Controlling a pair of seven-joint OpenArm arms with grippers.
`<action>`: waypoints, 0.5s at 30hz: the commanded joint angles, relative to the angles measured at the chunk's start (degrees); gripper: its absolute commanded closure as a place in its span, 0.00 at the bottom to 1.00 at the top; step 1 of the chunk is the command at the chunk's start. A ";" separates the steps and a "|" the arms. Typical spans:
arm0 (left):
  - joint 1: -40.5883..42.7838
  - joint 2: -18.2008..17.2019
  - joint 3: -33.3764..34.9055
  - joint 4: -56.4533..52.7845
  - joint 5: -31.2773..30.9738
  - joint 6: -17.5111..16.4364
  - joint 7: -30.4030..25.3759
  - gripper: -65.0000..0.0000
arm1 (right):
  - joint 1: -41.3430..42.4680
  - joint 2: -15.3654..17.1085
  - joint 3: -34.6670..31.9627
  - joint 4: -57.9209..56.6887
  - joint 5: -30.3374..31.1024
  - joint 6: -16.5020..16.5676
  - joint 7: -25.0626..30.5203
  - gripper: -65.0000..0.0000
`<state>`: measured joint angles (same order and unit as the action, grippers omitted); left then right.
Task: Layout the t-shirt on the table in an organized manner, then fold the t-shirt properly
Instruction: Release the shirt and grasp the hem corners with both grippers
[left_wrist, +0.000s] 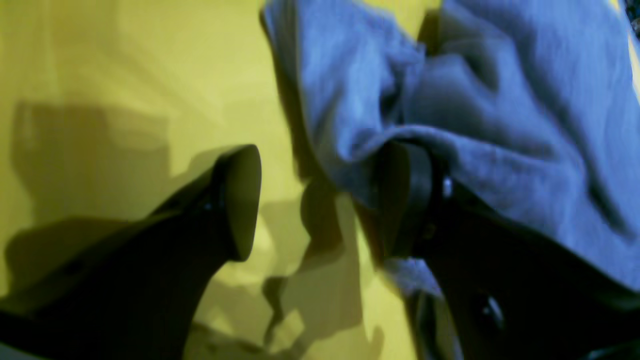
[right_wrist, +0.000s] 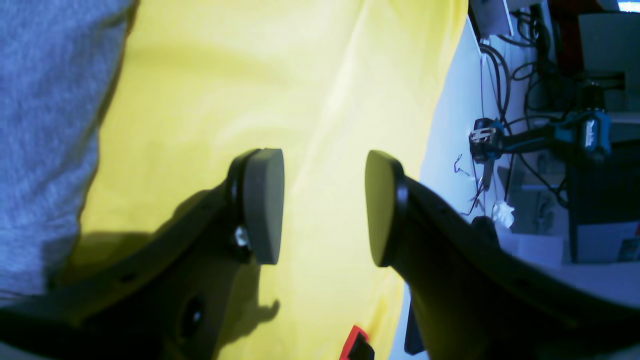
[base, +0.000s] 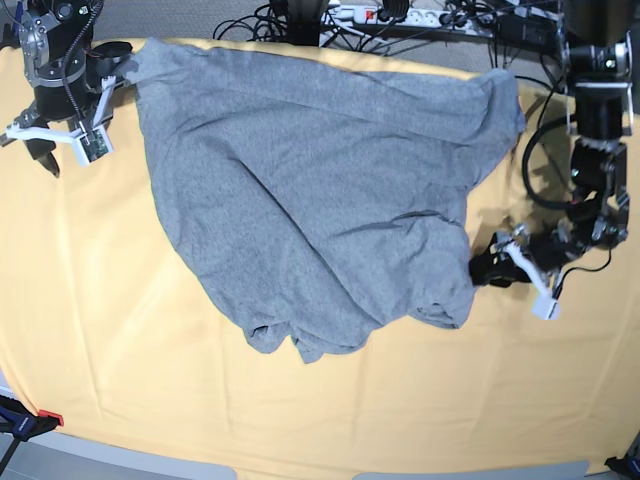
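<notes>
- The t-shirt (base: 310, 190) lies crumpled on the worktop (base: 100, 330), spread wide along its far side and bunched into folds at its near edge, with no lettering showing in the base view
- The left gripper (left_wrist: 325, 200) sits low at the shirt's edge on the base view's right, its fingers (left_wrist: 245, 200) spread; one finger is on bare yellow cloth, the other is tucked under a fold of grey fabric that drapes over it
- It pinches nothing yet, so the step in hand looks like taking hold of that edge to pull the shirt flat
- To do this well, I would slide the covered finger further under the fold so a single layer sits between the pads, then close; catching several bunched layers would drag the whole heap instead of opening it
- The right gripper (right_wrist: 325, 205) hovers above the worktop just beside the shirt's far corner on the base view's left, fingers spread and empty, with the grey cloth to one side of it in its wrist view
- It should take that corner too, so both arms can draw the shirt taut away from each other
- Pull low and slowly, as the yellow cover may wrinkle and ride along with the shirt
</notes>
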<state>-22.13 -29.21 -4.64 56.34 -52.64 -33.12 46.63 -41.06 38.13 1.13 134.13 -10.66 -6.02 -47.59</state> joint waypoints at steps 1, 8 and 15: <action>-2.12 0.24 -0.20 0.31 -0.98 -1.62 -0.09 0.42 | -0.07 0.74 0.42 0.87 -1.07 -0.61 0.74 0.56; -7.19 3.89 4.46 0.24 -3.30 -6.88 0.37 0.53 | 0.09 0.61 0.42 0.87 3.41 0.52 3.61 0.56; -9.46 3.43 5.27 0.26 -3.32 -6.88 2.97 1.00 | 9.60 0.59 0.42 0.04 12.11 4.46 7.78 0.56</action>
<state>-29.71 -25.10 0.91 55.79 -54.65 -39.51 50.78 -31.48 37.93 1.13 133.69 2.28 -0.86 -40.58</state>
